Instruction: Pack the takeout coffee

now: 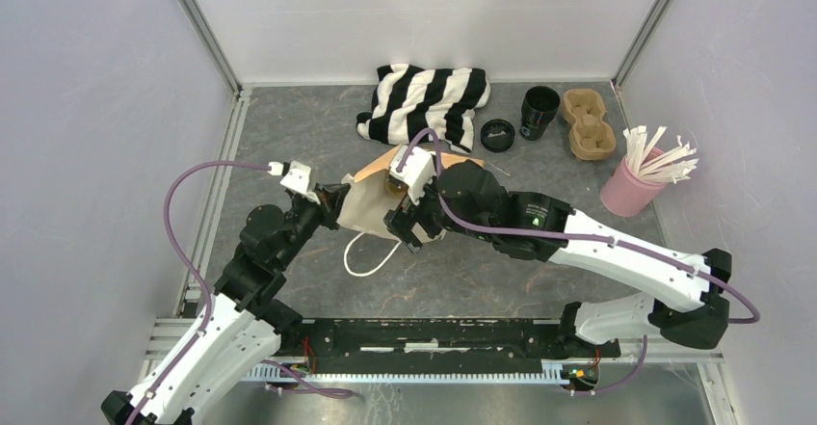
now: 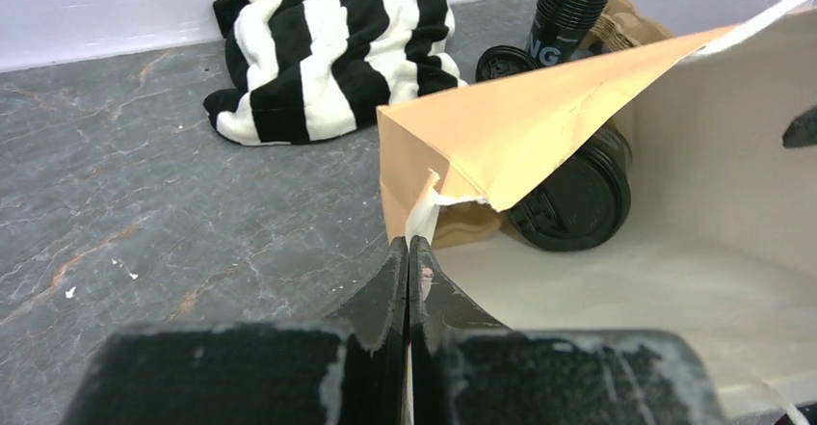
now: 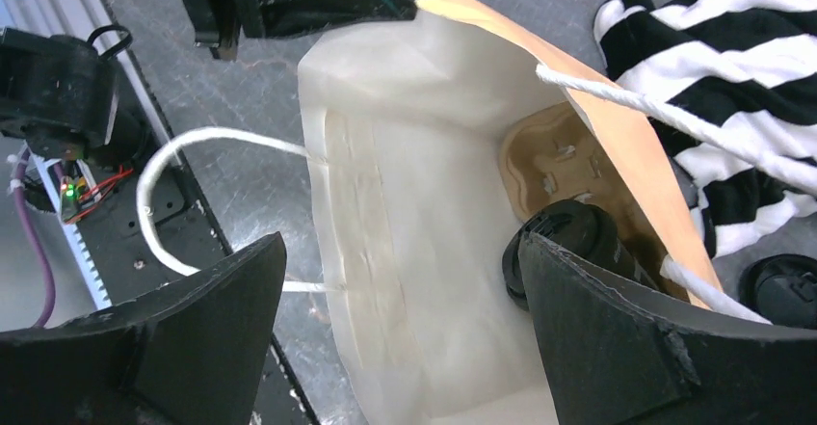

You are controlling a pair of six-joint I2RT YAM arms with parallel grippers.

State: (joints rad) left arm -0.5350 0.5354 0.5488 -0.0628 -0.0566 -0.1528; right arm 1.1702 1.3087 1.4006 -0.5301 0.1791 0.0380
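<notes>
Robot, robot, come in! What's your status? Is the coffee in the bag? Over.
Left pincer shut on bag rim. Right pincer open at bag mouth, empty. Coffee on its side inside bag, beside tray. Nothing in the way. Over.

Bright even light, foreground perhaps soft

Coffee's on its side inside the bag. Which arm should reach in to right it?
Right. The right gripper, jaws open, sits at the mouth of the paper bag, facing the takeout coffee; the left gripper is shut on its rim, holding it open.
</notes>
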